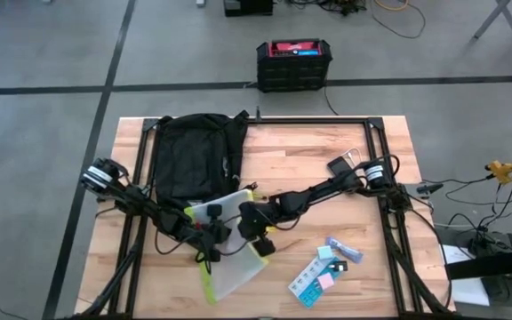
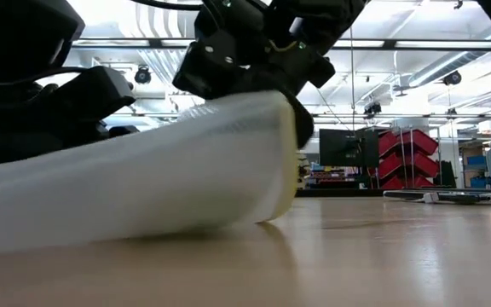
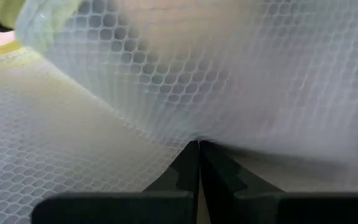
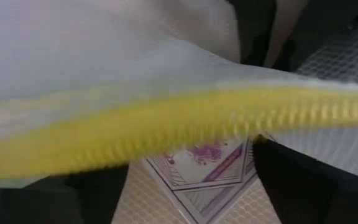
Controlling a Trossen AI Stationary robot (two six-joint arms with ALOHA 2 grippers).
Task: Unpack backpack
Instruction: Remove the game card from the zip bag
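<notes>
The black backpack (image 1: 194,156) lies flat at the table's far left. Nearer the front lies a translucent honeycomb-mesh pouch (image 1: 234,258) with a yellow zip edge (image 4: 185,124). In the low view the pouch (image 2: 143,179) slants, one end raised and the rest on the table. My left gripper (image 1: 213,233) is shut on its mesh. My right gripper (image 1: 260,238) stands open at the raised yellow-edged end, the edge running across both fingers. A printed card (image 4: 204,168) shows behind the edge. My left gripper pinches a fold of the pouch's mesh wall (image 3: 197,138) between its two shut fingers; the mesh puckers toward them. One layer or several, I cannot tell. My right gripper has the yellow zip edge (image 4: 241,118) lying across its fingers' gap; whether the fingers touch it, I cannot tell.
A blue card sheet with pink and green notes (image 1: 316,277) and a small blue packet (image 1: 345,251) lie at the near right. A dark phone-like thing (image 1: 340,165) lies by the right arm's base. A black-and-red box (image 1: 293,64) stands on the floor beyond the far edge.
</notes>
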